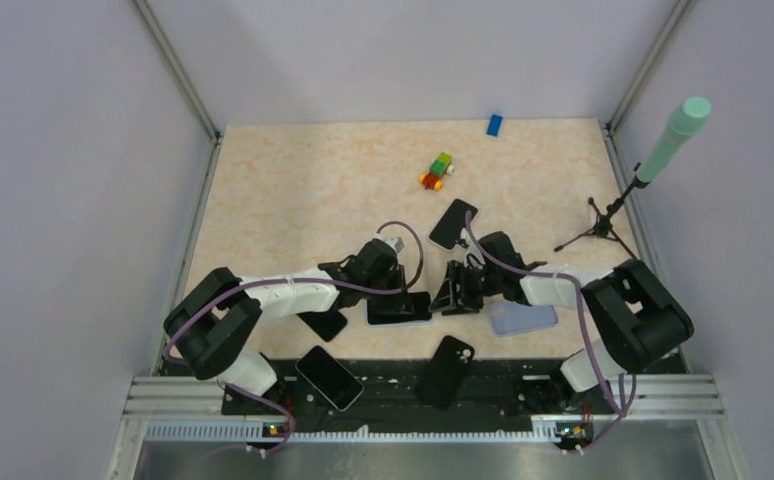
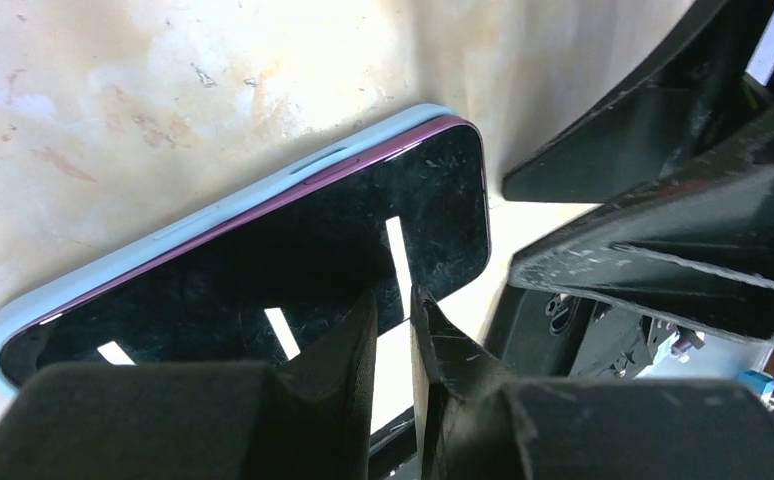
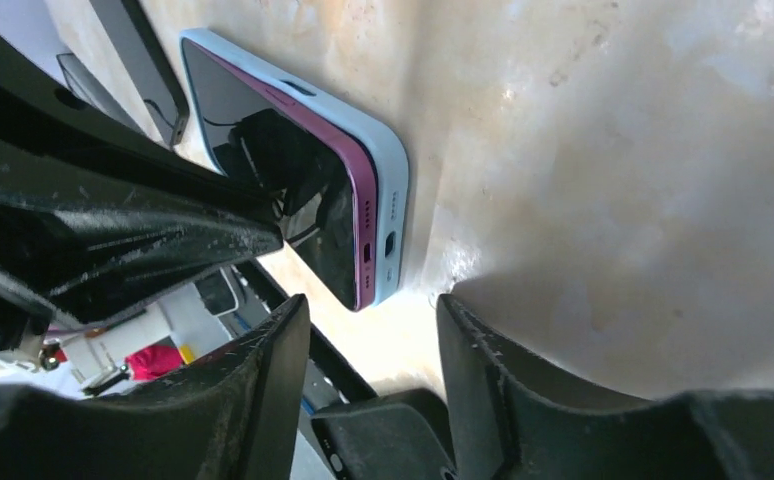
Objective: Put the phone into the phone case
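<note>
Marble tabletop [image 1: 293, 190]: both arms low, flanking phone [image 1: 399, 308].

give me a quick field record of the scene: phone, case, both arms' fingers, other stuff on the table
phone: purple-edged phone, screen up, lying in the light blue case, one long edge still raised above the case rim
left fingers: nearly closed, tips at the phone's screen, nothing held
right fingers: apart, beside the phone's port end, holding nothing
other cases: second light blue case, black case
other phones: three dark ones
extras: toy blocks, blue block, mic stand
</note>
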Available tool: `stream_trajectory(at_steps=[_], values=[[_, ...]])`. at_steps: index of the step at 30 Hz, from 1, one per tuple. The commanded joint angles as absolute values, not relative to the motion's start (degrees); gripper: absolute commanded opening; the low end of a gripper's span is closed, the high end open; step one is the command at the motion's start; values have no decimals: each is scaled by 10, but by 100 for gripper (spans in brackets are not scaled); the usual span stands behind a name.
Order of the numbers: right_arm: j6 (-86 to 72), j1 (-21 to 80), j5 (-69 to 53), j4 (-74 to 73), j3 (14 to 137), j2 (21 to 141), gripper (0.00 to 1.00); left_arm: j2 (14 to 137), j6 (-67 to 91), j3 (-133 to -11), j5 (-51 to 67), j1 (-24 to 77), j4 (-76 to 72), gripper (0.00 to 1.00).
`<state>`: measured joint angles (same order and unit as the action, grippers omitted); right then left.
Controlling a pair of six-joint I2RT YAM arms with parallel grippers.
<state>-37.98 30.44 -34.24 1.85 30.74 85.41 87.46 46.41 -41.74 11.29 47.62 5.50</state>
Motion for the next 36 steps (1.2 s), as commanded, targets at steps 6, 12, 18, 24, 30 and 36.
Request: stream_trajectory(at_steps=[6,12,18,24,30,36], values=[[-364,305,-330,29,310,951,33,902,441,-435,94,490,98,21],[-323,323,-266,-44,333,964,25,914,439,-447,78,494,118,20],[-281,370,-150,-137,373,980,20,919,440,-455,65,497,128,19],[-261,393,-84,-178,405,987,3,907,441,-457,52,497,128,19],[-261,392,-78,-187,413,952,1,905,438,-462,39,498,136,19],[-271,373,-147,-162,420,917,46,905,431,-475,11,497,154,18]])
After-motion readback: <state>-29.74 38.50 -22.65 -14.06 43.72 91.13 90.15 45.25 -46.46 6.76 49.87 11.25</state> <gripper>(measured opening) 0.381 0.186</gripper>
